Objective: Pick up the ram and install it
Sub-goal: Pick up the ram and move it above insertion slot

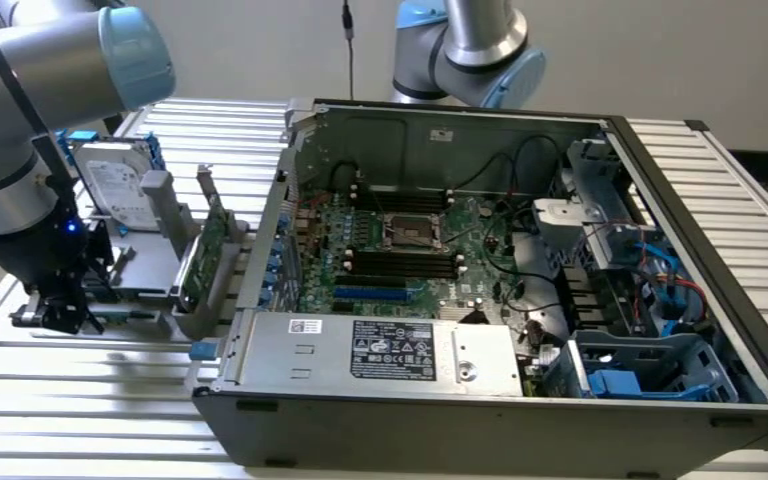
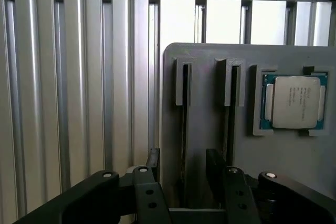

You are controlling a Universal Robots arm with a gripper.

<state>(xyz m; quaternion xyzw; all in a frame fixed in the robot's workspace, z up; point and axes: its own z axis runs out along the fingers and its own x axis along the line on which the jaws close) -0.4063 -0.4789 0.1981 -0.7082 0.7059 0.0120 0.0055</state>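
Ram (image 2: 186, 129) — in holder (image 2: 205, 108) slot | btwn end effector (image 2: 184, 163) jaws (spread wide)

ribbed metal table (image 2: 79, 77), matt grey plastic holder (image 2: 205, 119), satin metal cpu lid (image 2: 294, 100), matt black tool (image 2: 184, 163)

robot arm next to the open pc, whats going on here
The arm's gripper is down over a grey parts holder that sits beside the open computer case, on the exterior view's left. Its jaws are open and straddle one of the holder's slots, where a thin dark edge that looks like the ram stands. Nothing is gripped yet. A processor chip sits in a pocket of the same holder. The motherboard lies inside the case.
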